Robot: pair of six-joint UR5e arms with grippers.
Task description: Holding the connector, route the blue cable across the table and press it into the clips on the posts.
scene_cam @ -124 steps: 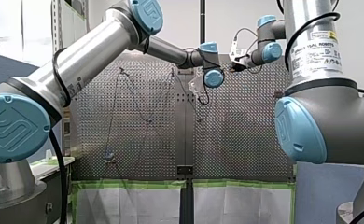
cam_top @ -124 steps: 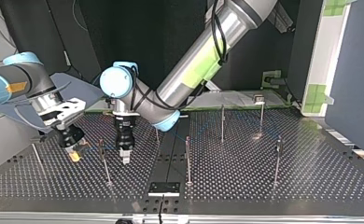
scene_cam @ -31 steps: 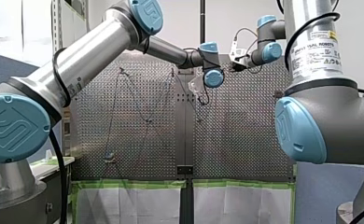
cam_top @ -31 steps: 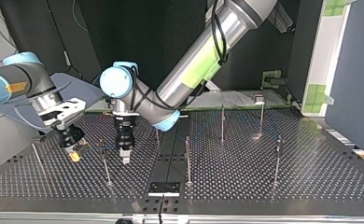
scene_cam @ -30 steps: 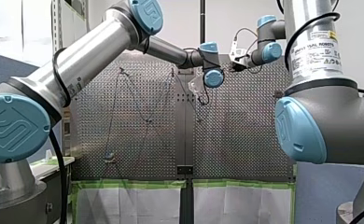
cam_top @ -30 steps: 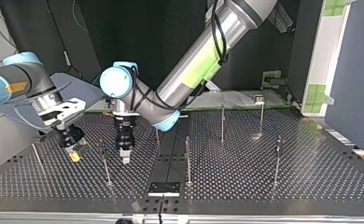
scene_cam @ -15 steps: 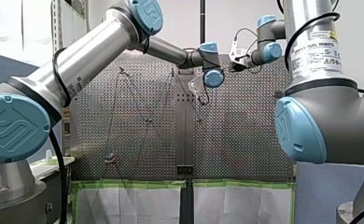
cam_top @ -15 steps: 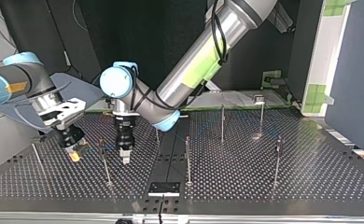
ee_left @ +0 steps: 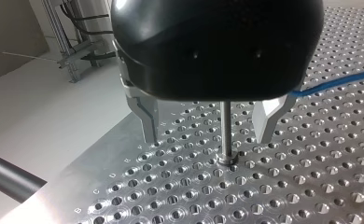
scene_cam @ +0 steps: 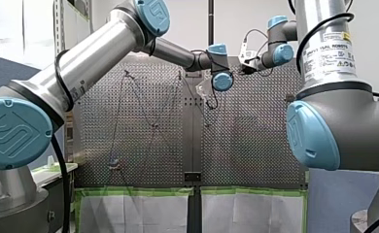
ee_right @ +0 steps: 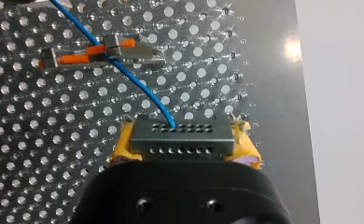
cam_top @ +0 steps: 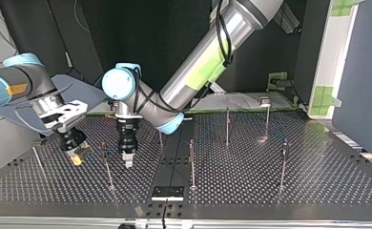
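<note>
Connector (ee_right: 179,145) in right gripper (ee_right: 184,136); table (ee_left: 287,198) lettered B, C.

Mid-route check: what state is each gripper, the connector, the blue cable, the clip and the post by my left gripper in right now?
Right gripper: shut on the connector.
Connector: held, cable leaving its front.
Blue cable: runs from connector across the clip; seated or not, cannot tell.
Clip: cable lying across it between its orange levers.
Left gripper: open, straddling a post, not touching it.
Post: upright.
</note>
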